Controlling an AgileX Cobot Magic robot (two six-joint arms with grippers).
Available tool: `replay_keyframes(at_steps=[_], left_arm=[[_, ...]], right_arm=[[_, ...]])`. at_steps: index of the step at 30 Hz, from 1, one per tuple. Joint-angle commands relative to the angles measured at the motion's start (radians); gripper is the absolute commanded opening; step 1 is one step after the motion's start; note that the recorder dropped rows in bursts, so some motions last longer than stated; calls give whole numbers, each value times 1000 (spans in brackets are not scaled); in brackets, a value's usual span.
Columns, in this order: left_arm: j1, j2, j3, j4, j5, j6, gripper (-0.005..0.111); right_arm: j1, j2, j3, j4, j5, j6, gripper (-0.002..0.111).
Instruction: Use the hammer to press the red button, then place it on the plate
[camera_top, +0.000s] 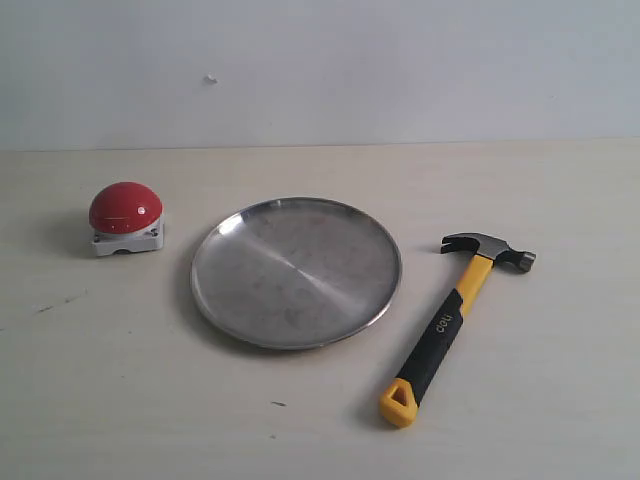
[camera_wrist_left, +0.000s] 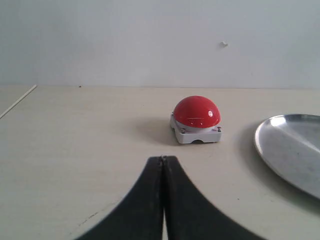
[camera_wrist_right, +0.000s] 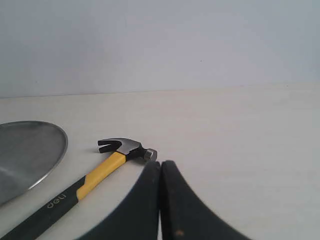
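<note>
The hammer (camera_top: 452, 319) lies flat on the table right of the plate (camera_top: 296, 271), dark head at the far end, yellow handle tip toward the near edge. The red button (camera_top: 125, 208) sits on its white-grey base left of the plate. Neither arm shows in the exterior view. In the left wrist view my left gripper (camera_wrist_left: 162, 159) is shut and empty, short of the red button (camera_wrist_left: 197, 111), with the plate (camera_wrist_left: 292, 150) off to one side. In the right wrist view my right gripper (camera_wrist_right: 160, 163) is shut and empty, just beside the hammer (camera_wrist_right: 95, 176) head; the plate (camera_wrist_right: 30, 150) shows beyond the handle.
A pale wooden table (camera_top: 560, 400) carries everything, with a plain white wall (camera_top: 400, 60) behind it. A table edge line (camera_wrist_left: 17, 101) shows in the left wrist view.
</note>
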Motion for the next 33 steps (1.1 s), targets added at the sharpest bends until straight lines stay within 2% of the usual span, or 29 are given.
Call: replay_keyframes(at_steps=[1,17,26,28,31,33], left_arm=[[3,-6,-3,-3,-1,1,0],[3,-6,-3,-3,-1,1,0],[3,-6,-3,-3,-1,1,0],[3,-6,-3,-3,-1,1,0],[3,-6,-3,-3,-1,1,0],[3,-6,-3,-3,-1,1,0]], right_arm=[[-6,-7,4,1,-4,-5,0],[-6,-7,4,1,-4,-5,0],[-6,-7,4,-15,-89,-5,0],[-6,-7,4,27,-91,24,0],[-6,-7,4,209,-169,139,0],[-6,-7,4,219,-195,151,0]])
